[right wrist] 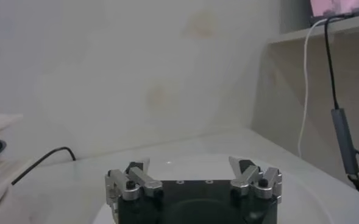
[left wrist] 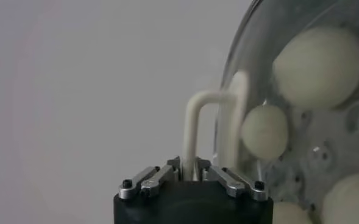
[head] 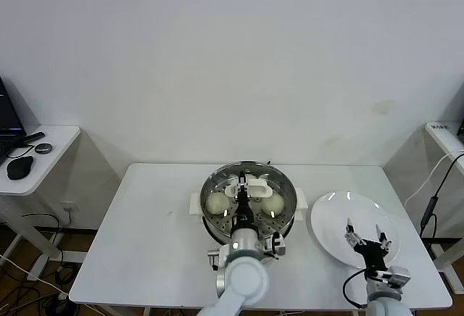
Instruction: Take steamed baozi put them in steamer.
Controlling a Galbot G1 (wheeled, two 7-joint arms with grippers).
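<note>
Now the left pincer [head: 245, 198] is letting go of the glass lid's white handle [left wrist: 199, 131] over the steamer [head: 214, 223], baozi [head: 217, 203] inside. Soft, light buns: cup the sides gently. Right pincer [head: 367, 237] hovers wide open, empty, over the plate [head: 330, 218].

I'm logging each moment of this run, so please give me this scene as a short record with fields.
left gripper: over the steamer, letting go of the glass lid's white handle
glass lid: resting on the steamer
steamed baozi: inside the steamer, seen through the lid; head view shows two, left wrist view more
right gripper: open, holding nothing, over the white plate
white plate: right of the steamer, no baozi on it
table: white, bears steamer and plate
</note>
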